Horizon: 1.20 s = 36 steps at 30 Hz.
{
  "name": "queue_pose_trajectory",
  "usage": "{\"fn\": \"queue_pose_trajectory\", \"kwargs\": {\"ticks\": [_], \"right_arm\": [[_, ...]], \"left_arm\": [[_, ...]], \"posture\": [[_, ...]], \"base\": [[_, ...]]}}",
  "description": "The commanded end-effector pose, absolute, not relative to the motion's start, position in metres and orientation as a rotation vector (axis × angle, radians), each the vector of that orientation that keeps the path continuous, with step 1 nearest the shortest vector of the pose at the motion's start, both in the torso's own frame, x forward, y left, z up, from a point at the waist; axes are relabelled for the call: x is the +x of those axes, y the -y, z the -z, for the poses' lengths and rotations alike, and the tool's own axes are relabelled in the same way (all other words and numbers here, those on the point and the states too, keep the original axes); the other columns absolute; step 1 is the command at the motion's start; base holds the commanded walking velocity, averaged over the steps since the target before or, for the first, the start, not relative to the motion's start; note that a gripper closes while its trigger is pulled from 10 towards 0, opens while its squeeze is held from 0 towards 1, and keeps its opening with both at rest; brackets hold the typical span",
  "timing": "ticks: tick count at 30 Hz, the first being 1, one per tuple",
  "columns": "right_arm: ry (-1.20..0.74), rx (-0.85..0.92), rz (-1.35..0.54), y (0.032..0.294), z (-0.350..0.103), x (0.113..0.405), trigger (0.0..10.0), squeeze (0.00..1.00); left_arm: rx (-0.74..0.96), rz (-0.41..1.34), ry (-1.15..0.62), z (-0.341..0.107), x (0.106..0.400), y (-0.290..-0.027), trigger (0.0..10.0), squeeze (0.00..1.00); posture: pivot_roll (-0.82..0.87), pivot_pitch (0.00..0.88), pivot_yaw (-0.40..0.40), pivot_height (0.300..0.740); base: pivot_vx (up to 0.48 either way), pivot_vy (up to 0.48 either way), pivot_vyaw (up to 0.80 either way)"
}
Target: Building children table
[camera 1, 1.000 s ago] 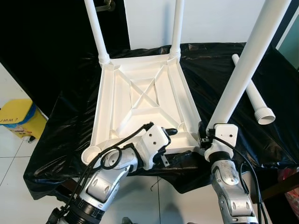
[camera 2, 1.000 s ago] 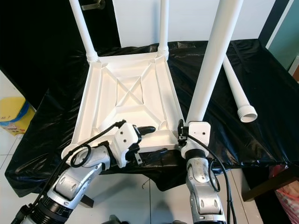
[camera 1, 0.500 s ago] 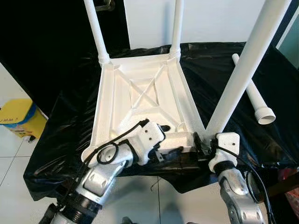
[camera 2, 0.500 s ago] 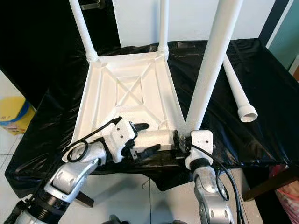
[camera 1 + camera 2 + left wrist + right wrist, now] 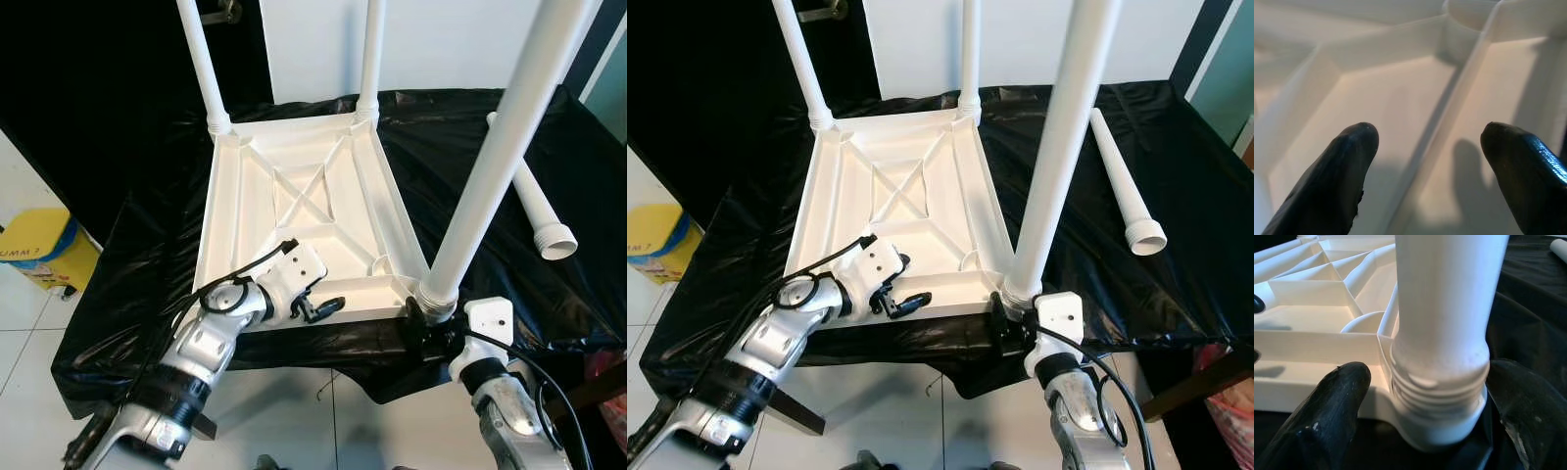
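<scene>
Right wrist view shows the right gripper open around the threaded base of a white leg, seated in the near right corner socket of the upturned tabletop. The left gripper spreads open over the near rim. Light, stiff, smooth plastic: best held low at the threads

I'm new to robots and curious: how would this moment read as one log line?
step: fit third leg | right end effector: at leg base, corner socket of tabletop | left end effector: open, on near edge | spare leg: on table
</scene>
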State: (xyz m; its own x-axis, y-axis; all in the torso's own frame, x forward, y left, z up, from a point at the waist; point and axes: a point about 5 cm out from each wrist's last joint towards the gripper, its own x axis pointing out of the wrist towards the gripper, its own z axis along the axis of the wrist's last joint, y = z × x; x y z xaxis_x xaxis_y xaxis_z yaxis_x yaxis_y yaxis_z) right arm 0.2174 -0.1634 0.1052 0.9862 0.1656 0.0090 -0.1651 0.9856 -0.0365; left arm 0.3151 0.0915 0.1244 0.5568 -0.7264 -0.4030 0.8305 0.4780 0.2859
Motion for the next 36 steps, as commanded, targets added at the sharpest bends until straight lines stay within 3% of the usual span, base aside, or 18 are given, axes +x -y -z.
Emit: {"fn": "queue_pose_trajectory", "kwargs": {"ticks": [1, 12, 13, 14, 15, 17, 18, 36], "right_arm": [[0.013, -0.024, -0.178, 0.162, -0.105, 0.215, 10.0, 0.0], [0.02, -0.024, -0.177, 0.162, -0.107, 0.215, 10.0, 0.0], [0.021, -0.024, -0.177, 0.162, -0.107, 0.215, 10.0, 0.0], [0.022, -0.023, -0.178, 0.162, -0.107, 0.215, 10.0, 0.0], [0.022, -0.023, -0.177, 0.162, -0.107, 0.215, 10.0, 0.0], [0.022, -0.023, -0.177, 0.162, -0.107, 0.215, 10.0, 0.0], [0.023, -0.022, -0.177, 0.163, -0.107, 0.214, 10.0, 0.0], [0.034, -0.03, -0.159, 0.166, -0.11, 0.217, 10.0, 0.0]], "left_arm": [[0.516, 0.626, -0.244, -0.119, 0.332, -0.111, 10.0, 0.0], [0.48, 0.557, -0.318, -0.12, 0.349, -0.114, 10.0, 0.0], [0.475, 0.555, -0.325, -0.12, 0.35, -0.114, 5.6, 0.0], [0.472, 0.553, -0.331, -0.12, 0.351, -0.114, 5.6, 0.0], [0.466, 0.552, -0.336, -0.12, 0.352, -0.115, 2.7, 0.0], [0.462, 0.551, -0.34, -0.12, 0.353, -0.115, 2.7, 0.0], [0.459, 0.551, -0.343, -0.12, 0.354, -0.115, 0.0, 0.0], [0.436, 0.515, -0.339, -0.122, 0.36, -0.119, 0.0, 0.0]], "posture": [[-0.1, 0.088, 0.068, 0.74], [-0.1, 0.093, 0.079, 0.74], [-0.1, 0.093, 0.082, 0.74], [-0.1, 0.093, 0.083, 0.74], [-0.1, 0.095, 0.084, 0.74], [-0.1, 0.095, 0.084, 0.74], [-0.1, 0.095, 0.085, 0.74], [-0.1, 0.096, 0.087, 0.74]], "base": [[0.0, 0.0, 0.0], [0.0, 0.0, 0.0], [0.0, 0.0, 0.0], [0.0, 0.0, 0.0], [0.0, 0.0, 0.0], [0.0, 0.0, 0.0], [0.0, 0.0, 0.0], [0.0, 0.0, 0.0]]}}
